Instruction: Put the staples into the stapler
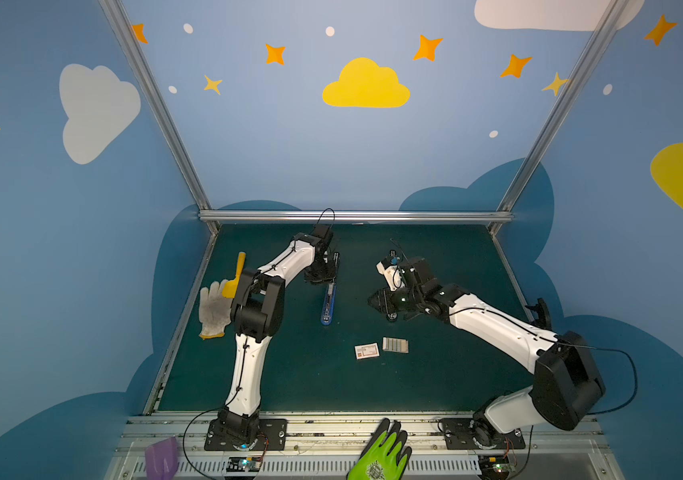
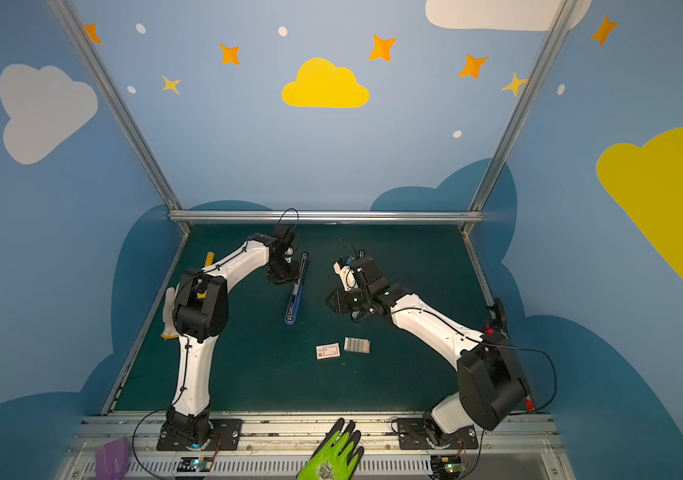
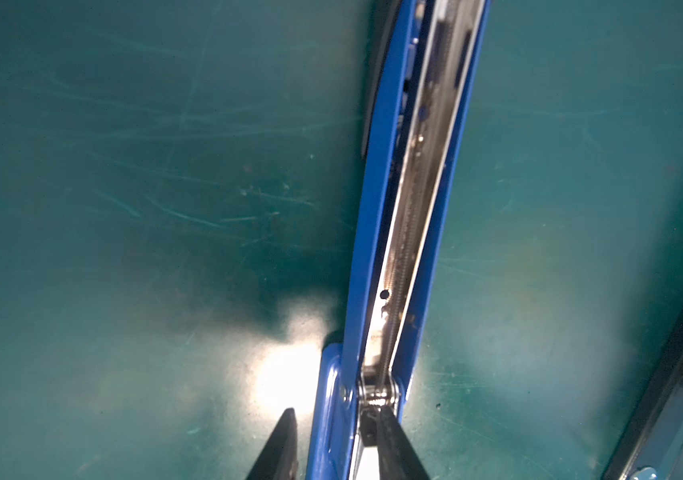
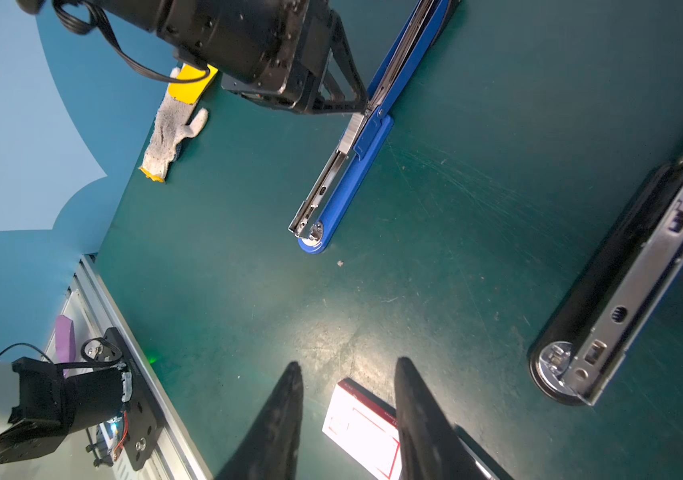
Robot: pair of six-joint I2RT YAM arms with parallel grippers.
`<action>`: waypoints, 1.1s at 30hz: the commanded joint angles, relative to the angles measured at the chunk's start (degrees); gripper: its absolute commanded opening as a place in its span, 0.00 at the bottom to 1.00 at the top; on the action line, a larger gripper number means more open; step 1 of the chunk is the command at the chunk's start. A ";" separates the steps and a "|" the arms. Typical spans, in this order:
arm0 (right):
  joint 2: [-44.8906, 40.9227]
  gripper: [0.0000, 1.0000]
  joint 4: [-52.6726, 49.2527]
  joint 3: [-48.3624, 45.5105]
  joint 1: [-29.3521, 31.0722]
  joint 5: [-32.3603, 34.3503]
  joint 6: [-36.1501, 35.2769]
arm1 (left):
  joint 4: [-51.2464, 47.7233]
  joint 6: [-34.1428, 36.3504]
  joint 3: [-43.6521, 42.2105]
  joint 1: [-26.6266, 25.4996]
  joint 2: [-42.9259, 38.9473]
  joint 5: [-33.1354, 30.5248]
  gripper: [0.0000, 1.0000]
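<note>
The blue stapler [image 1: 326, 305] lies folded open flat on the green bench [image 1: 447, 374], a little left of centre and running from near to far. Its silvery magazine channel [image 3: 410, 232] faces up. The left end effector [image 3: 335, 411] is down at the stapler's hinge. Its fingers [image 3: 283, 444] stand apart, one outside the blue side wall and the other resting on the metal at the hinge. From here I cannot tell whether they are actually pinching it.

The staples [image 1: 395, 345] sit in their pale tray on the near side of the bench, right of centre. They are just to the right of a small white box with a red mark [image 1: 366, 351] and well away from both arms.

The right end effector [image 4: 348, 365] hangs above the bench to the right of the blue stapler, fingers spread and holding nothing. A black stapler [image 4: 622, 291] lies beneath that arm, also opened.

At the far left edge a white knit glove [image 1: 214, 309] lies with a yellow tool [image 1: 236, 276] partly on it.
</note>
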 commanded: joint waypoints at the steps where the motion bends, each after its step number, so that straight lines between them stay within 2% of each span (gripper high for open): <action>1: -2.11 0.38 0.42 -1.05 -0.27 0.62 0.39 | -0.93 0.45 -0.82 -0.27 -0.59 -0.91 0.31; 18: -3.99 0.38 1.27 -3.60 -0.62 0.89 1.00 | 0.75 -0.18 -7.09 -1.29 -4.33 -2.38 0.31; 33: -5.25 0.38 2.09 -5.01 -1.28 0.69 1.25 | 0.15 -1.83 -13.01 -2.58 -6.22 -6.09 0.29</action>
